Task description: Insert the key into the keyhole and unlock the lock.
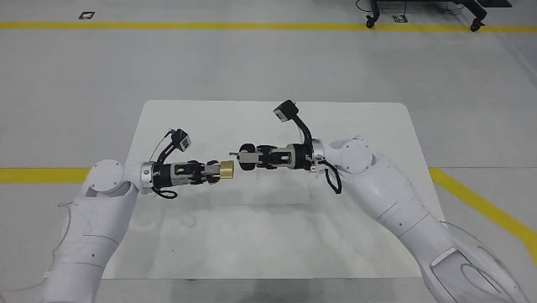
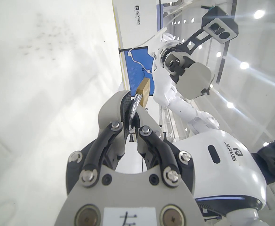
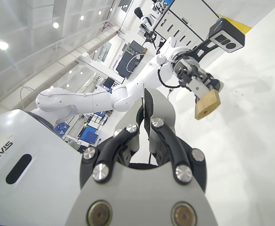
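Facing one another above the table (image 1: 277, 244), the left gripper (image 2: 131, 105) clamps the lock (image 3: 208, 103) by its shackle (image 2: 137, 99), keyhole (image 3: 205, 112) end toward the right gripper (image 3: 146, 102), which pinches the key (image 1: 236, 157), its tip well above the lock body.

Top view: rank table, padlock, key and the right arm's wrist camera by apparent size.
1. table, by far the largest
2. right arm's wrist camera and padlock: they look about alike, and the camera may sit nearer the lens, so they are not ranked
3. key, a sliver past the right gripper
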Available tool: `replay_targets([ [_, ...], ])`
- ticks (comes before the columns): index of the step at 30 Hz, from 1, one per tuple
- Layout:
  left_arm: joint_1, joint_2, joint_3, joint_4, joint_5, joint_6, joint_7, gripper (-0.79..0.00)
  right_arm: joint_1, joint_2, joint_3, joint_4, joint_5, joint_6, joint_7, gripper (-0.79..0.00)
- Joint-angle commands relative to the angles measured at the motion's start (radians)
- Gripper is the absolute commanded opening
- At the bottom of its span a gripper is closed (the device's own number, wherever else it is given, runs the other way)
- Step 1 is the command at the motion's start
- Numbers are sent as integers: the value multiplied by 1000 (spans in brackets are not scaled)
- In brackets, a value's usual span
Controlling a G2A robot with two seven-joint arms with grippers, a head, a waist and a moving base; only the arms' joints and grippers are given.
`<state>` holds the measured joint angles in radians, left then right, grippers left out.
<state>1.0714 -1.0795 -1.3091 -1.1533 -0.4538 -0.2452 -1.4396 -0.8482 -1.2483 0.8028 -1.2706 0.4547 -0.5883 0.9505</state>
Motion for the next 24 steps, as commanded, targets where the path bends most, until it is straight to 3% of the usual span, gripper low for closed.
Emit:
replay_targets([
  [1,-4,0,-3,18,-52,17,-21,-785,8,-7,3,-3,12,-4,-44,-785],
  [7,-17,1,-5,45,-131,-6,-96,-785,30,-28,-2,31,69,-46,-75,-785],
  [13,-1,14,41,-12,-197,-27,-96,-785,66,-53,-41,90,24,11,-117,-785],
  [24,-6,52,111,-44,-331,-37,-96,-785,102,-91,-90,156,59,-2,-20,-785],
])
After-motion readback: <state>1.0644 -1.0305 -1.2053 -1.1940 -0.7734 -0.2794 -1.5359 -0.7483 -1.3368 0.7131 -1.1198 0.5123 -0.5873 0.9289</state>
